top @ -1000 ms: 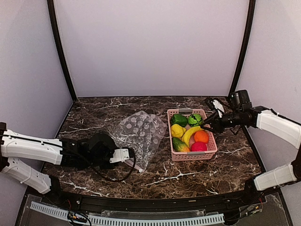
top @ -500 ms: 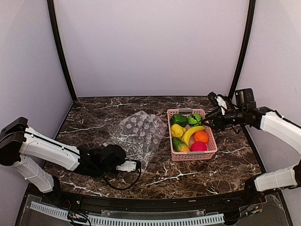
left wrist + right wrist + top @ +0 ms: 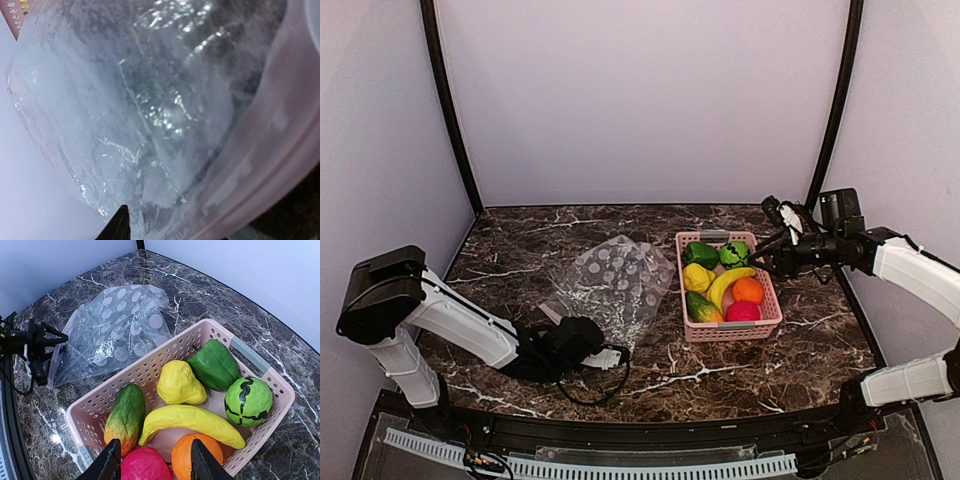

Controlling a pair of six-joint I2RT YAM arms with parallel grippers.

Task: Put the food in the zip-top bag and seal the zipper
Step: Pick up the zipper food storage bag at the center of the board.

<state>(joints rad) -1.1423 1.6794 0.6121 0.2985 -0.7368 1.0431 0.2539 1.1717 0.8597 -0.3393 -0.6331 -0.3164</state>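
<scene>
The zip-top bag (image 3: pixel 616 283) lies flat on the marble, left of the pink basket (image 3: pixel 730 334). My left gripper (image 3: pixel 606 357) is low at the bag's near corner. In its wrist view crumpled clear plastic (image 3: pixel 150 115) fills the frame, the zipper (image 3: pixel 272 145) runs down the right, and only one fingertip (image 3: pixel 120 227) shows. The food sits in the basket (image 3: pixel 165 352): a banana (image 3: pixel 192 422), yellow pepper (image 3: pixel 179 382), green pepper (image 3: pixel 215 365), orange (image 3: pixel 192 457) and red-pink ball (image 3: pixel 145 466). My right gripper (image 3: pixel 152 462) hovers open above the ball and orange, holding nothing.
A green striped ball (image 3: pixel 248 401) and a green-orange vegetable (image 3: pixel 125 416) also lie in the basket. A black cable (image 3: pixel 582 385) loops on the table under the left arm. Walls close in the back and both sides.
The left arm has swung round and its gripper has slid right and nearer, to the bag's near corner. The right gripper shifted only slightly above the basket, then held still.
</scene>
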